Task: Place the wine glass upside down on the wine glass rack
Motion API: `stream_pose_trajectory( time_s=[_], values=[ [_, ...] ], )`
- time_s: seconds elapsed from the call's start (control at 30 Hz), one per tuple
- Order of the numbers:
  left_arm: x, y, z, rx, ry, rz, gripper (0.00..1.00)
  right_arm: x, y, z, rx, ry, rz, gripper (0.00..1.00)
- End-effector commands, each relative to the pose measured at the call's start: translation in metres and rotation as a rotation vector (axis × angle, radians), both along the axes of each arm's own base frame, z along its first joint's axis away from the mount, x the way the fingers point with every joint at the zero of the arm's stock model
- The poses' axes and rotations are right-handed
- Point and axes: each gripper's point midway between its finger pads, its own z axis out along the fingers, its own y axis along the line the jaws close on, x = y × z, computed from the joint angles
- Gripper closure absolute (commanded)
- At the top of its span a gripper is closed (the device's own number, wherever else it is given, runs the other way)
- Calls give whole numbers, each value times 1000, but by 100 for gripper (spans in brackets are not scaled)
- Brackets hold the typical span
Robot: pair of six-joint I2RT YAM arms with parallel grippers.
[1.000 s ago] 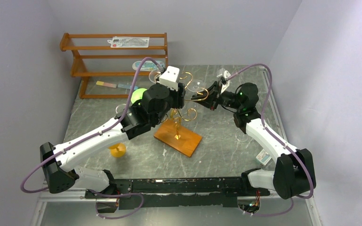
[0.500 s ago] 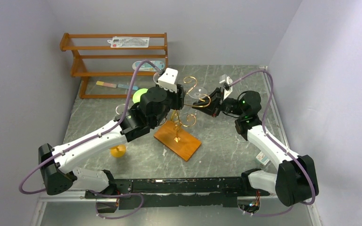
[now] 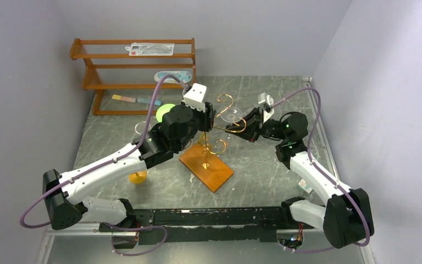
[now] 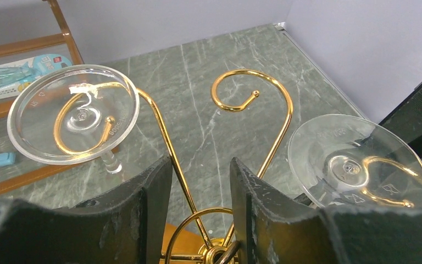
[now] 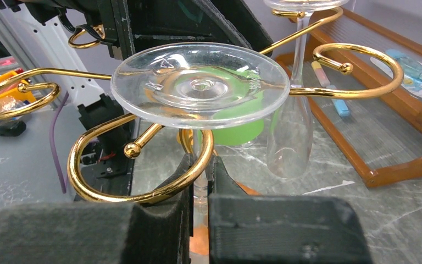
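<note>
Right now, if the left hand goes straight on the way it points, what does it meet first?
The wine glass rack: its gold wires run up between the left hand's open fingers, so contact would likely come almost at once, though depth is unclear.

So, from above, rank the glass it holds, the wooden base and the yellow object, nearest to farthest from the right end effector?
1. Glass, gripped in the right end effector.
2. Wooden base, mid-table.
3. Yellow object, far left.
</note>
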Motion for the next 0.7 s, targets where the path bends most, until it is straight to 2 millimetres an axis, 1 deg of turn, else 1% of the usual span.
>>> stream_pose_trajectory(
  time_s=[0.0, 0.13, 0.27, 0.37, 0.67],
  values=[
    [2, 12, -21, 70, 24, 29, 54, -13, -2, 16, 27, -102, 10, 100],
    [1, 14, -20, 65, 20, 28, 54, -13, -4, 16, 26, -119, -21, 100],
    [1, 14, -21, 69, 21, 28, 54, -23, -5, 15, 14, -133, 12, 100],
    [1, 15, -21, 70, 20, 29, 55, -29, -5, 10, -12, -122, 50, 100],
    [-2, 16, -22, 60, 18, 21, 57, -19, -1, -6, -44, -43, 56, 100]
  ],
)
